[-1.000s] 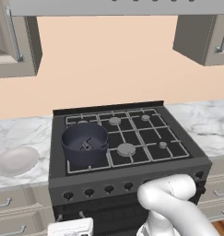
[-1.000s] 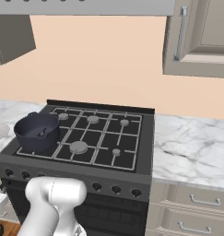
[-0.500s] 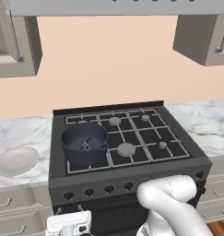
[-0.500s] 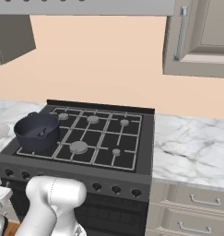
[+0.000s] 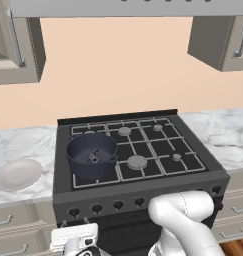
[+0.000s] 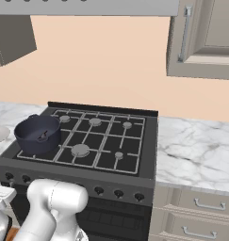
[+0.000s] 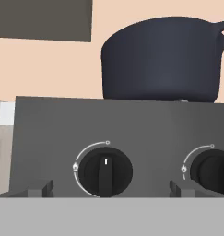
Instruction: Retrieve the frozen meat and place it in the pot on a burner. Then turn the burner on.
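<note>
The meat (image 5: pixel 93 157) lies inside the pot (image 5: pixel 91 154), a small dark lump on its bottom. The pot stands on the stove's (image 5: pixel 143 187) front left burner, above the leftmost knob (image 7: pixel 105 171), whose white mark points straight up. A second knob (image 7: pixel 214 169) sits just to its right. The gripper (image 7: pixel 112 189) is low before the stove front, facing that leftmost knob, its jaws spread wide with nothing between them; one fingertip (image 7: pixel 39 189) shows left of the knob. A white plate (image 5: pixel 17 174) rests on the counter (image 5: pixel 23 145) left of the stove.
</note>
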You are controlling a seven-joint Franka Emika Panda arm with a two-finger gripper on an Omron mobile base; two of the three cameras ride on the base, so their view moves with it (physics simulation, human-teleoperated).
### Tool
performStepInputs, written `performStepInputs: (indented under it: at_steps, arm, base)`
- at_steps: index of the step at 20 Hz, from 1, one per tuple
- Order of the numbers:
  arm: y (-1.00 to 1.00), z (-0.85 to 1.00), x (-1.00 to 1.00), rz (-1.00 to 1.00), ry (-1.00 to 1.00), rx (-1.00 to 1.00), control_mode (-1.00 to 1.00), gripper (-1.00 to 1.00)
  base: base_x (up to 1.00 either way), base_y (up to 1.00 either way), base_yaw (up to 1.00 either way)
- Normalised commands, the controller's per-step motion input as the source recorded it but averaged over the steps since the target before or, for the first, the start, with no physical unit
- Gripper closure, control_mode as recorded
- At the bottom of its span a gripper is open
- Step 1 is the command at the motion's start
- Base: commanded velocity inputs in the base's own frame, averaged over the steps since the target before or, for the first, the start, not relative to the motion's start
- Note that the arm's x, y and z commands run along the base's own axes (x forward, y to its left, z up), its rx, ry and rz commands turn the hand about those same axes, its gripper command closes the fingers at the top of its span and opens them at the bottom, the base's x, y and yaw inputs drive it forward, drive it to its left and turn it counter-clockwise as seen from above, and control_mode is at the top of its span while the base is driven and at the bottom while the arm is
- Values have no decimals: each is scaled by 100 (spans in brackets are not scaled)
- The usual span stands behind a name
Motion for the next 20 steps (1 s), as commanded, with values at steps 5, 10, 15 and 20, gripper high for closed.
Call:
performStepInputs:
  at_steps: [5,10,15,20]
  arm:
    - [0,-1,20,0,0,0,-100,-100]
    - [0,0,20,0,0,0,-100,-100]
    - [0,-1,16,0,0,0,-100,-100]
    - [0,-4,15,0,-1,0,-100,-100]
  base:
    - [0,0,0]
    - [0,0,0]
    - [0,0,0]
    - [0,0,0]
